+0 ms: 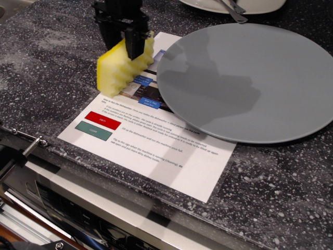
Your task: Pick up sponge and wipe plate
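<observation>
The yellow sponge (116, 74) stands on edge on a printed sheet, just left of the large grey plate (250, 78). Its wavy ridged face points toward the front right. My black gripper (124, 44) comes down from above, and its two fingers straddle the sponge's top. The sponge is not yet squeezed at the top. Its lower part still reaches the sheet. The plate lies flat and bare on the dark speckled counter, and its left rim overlaps the sheet.
A white printed sheet (156, 151) with red and green labels lies under the sponge and the plate's rim. A white dish with metal cutlery (234, 6) sits at the back edge. The counter's front edge, with a metal clamp (31, 144), runs along the lower left.
</observation>
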`<state>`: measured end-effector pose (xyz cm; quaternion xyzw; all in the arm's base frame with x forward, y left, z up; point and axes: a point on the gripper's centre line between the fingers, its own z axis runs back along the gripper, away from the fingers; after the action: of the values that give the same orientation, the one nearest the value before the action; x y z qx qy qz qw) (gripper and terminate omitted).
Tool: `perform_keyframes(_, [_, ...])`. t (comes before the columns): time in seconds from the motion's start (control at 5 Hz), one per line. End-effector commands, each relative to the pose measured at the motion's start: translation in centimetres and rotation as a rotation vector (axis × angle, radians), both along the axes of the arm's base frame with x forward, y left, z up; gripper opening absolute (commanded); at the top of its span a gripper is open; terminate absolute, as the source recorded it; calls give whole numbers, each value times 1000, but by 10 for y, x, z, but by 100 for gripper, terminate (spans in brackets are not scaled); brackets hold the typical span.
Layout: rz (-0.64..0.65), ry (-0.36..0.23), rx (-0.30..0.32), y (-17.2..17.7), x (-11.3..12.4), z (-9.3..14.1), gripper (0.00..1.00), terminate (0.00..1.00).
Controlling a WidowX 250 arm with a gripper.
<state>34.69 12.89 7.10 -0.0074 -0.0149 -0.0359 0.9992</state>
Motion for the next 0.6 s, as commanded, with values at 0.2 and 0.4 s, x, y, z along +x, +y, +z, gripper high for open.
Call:
perform_keyframes(0.2, [99,-76,-165,-30,18,91,0,0])
perform_keyframes(0.4, [76,-43,-219,-60,15,97,0,0])
